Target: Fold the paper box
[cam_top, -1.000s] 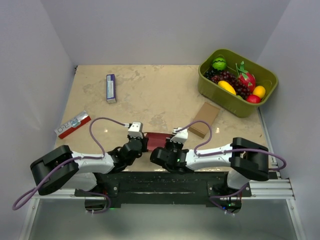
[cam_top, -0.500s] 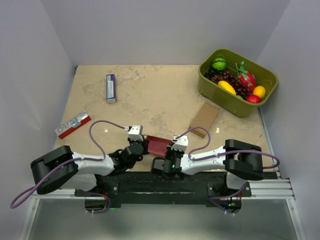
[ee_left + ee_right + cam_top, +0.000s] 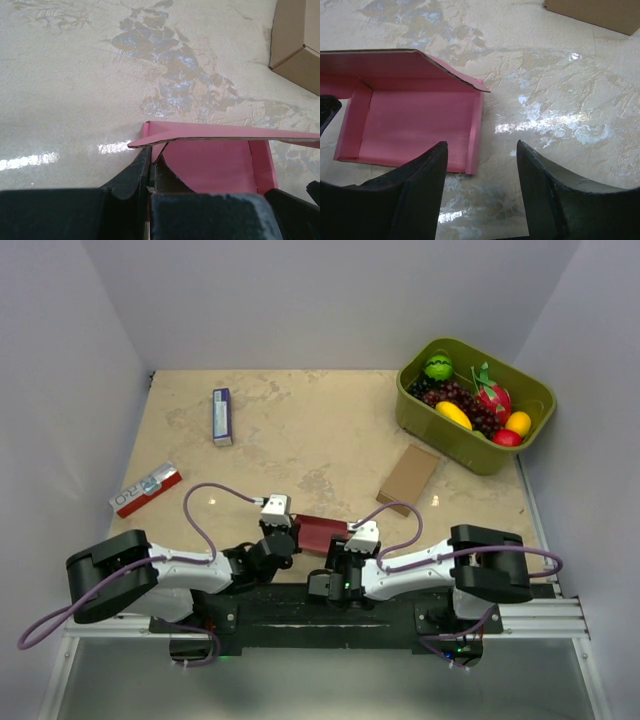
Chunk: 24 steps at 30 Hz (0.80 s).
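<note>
The paper box [image 3: 320,532] is a pink card tray lying near the table's front edge, with one long flap raised over it. My left gripper [image 3: 288,538] is shut on the box's left end. In the left wrist view its fingertips [image 3: 145,157] pinch a small pink tab at the corner of the paper box [image 3: 215,165]. My right gripper [image 3: 352,544] stands open at the box's right end. In the right wrist view the right gripper [image 3: 481,145] straddles the right wall of the paper box [image 3: 415,125] without touching it.
A brown cardboard box [image 3: 408,478] lies behind and to the right. A green bin [image 3: 450,436] of toy fruit stands at the back right. A red-and-white packet [image 3: 146,489] lies at the left, and a blue-and-white packet [image 3: 222,416] lies farther back.
My right gripper has opened, let go of the paper box and drawn back toward the near edge. The left gripper stays shut on the box, which has shifted slightly.
</note>
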### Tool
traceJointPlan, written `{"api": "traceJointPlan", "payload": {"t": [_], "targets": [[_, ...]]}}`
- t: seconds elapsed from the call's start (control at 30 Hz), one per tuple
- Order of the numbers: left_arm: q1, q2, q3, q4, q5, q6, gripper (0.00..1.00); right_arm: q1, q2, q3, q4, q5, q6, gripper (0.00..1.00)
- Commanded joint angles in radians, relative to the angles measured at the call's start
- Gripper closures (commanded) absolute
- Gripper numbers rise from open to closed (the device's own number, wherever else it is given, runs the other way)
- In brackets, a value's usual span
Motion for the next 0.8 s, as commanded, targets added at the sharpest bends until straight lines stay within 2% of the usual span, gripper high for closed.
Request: {"api": "traceJointPlan", "payload": {"t": [0.0,0.07,0.1,0.13,0.23,0.3,0.43,0.6,0.77], "targets": [[-0.024,0.038,0.027,-0.225,-0.008,0.004,1.0,0.019,-0.08,-0.005,-0.014,0.053,0.019,0.31],[-0.026,0.035,0.055,-0.248,-0.016,0.03,1.0,0.019,-0.12,-0.015,0.018,0.044,-0.086,0.26],[-0.026,0.035,0.064,-0.271,-0.017,0.037,1.0,0.019,-0.143,-0.038,0.101,0.033,-0.147,0.23],[-0.026,0.035,0.073,-0.28,-0.02,0.05,1.0,0.018,-0.207,-0.057,0.153,0.006,-0.292,0.23],[-0.024,0.037,0.092,-0.307,-0.027,0.064,1.0,0.016,-0.333,-0.141,0.343,-0.053,-0.497,0.22],[-0.026,0.037,0.098,-0.319,-0.031,0.067,1.0,0.012,-0.382,-0.187,0.411,-0.097,-0.562,0.22],[-0.026,0.035,0.106,-0.325,-0.033,0.075,1.0,-0.031,-0.442,-0.206,0.422,-0.171,-0.667,0.24],[-0.026,0.037,0.112,-0.325,-0.027,0.092,1.0,-0.244,-0.511,-0.261,0.604,-0.414,-0.896,0.3],[-0.024,0.055,0.132,-0.331,-0.001,0.103,1.0,-0.364,-0.519,-0.238,0.637,-0.502,-1.073,0.32]]}}
